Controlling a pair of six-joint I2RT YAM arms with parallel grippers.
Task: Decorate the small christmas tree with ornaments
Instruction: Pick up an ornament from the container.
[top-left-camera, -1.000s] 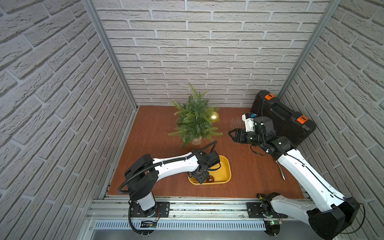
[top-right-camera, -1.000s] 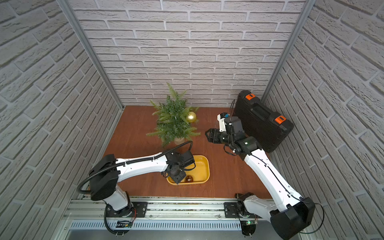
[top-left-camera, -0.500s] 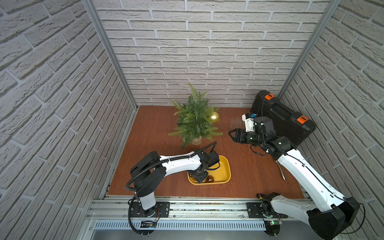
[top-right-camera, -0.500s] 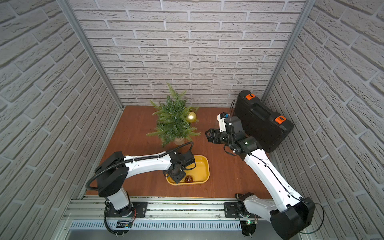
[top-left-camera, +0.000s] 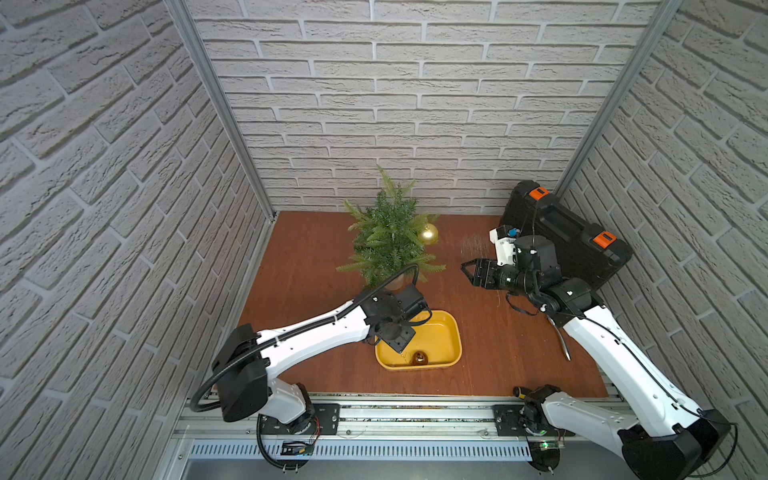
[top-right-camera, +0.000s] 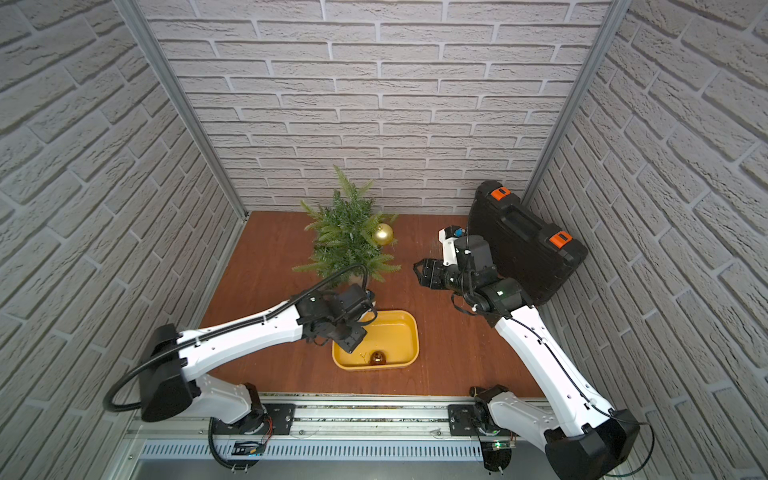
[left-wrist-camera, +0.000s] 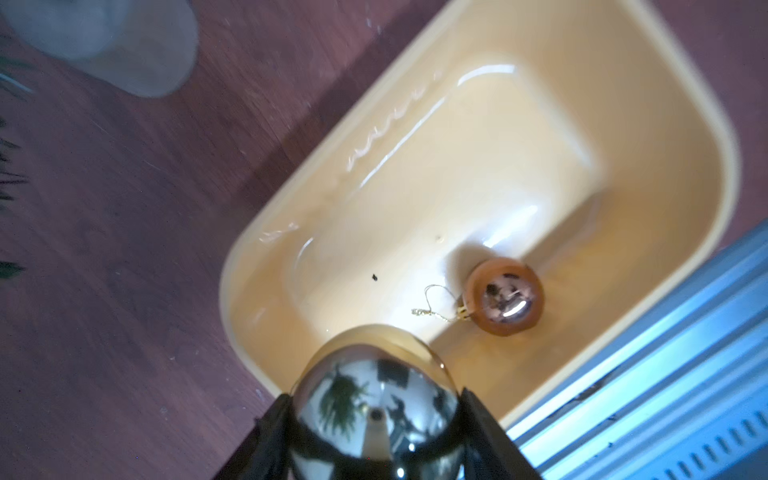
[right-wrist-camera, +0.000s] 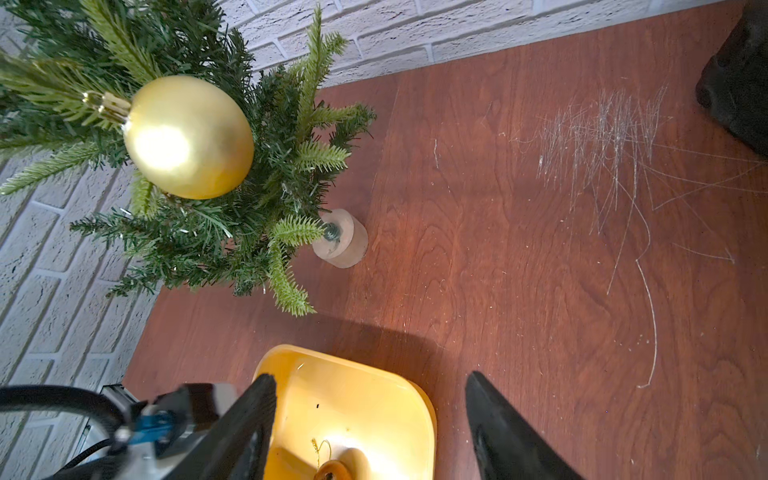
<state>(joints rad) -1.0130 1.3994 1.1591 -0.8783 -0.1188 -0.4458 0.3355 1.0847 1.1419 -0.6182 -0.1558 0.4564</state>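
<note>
Left gripper (top-left-camera: 399, 340): I am clamping the mirror-gold bauble (left-wrist-camera: 374, 407) across its round body, one jaw on each flank. I am holding it over the near corner of the yellow tray (top-left-camera: 436, 332), clear of the tray floor. A body grip is what the tray allows, since the ball's thin loop is out of my sight from here. I judge that it leaves the loop free for hooking later.

Right gripper (right-wrist-camera: 370, 378): I am holding it open and empty, above the table (right-wrist-camera: 498, 249) between the small christmas tree (top-left-camera: 388, 241) and the black case (top-left-camera: 565, 232). It is facing the tree, probably waiting to help with hanging or to steady a branch.

Task items:
- The matte gold bauble (right-wrist-camera: 187, 137) is hanging by its cap from an upper branch on the side facing my right arm. One ornament is done.
- The amber bauble (left-wrist-camera: 503, 301) is lying on its side on the tray floor, its loop (left-wrist-camera: 434, 301) trailing out flat. It is close beside the ball I am holding, but they are not touching.
- The tree is standing upright in its beige pot (right-wrist-camera: 345, 241), just beyond the tray.

Step in hand: I am carrying the second ornament towards the tree. The slick, curved shell could slip out of my jaws.
</note>
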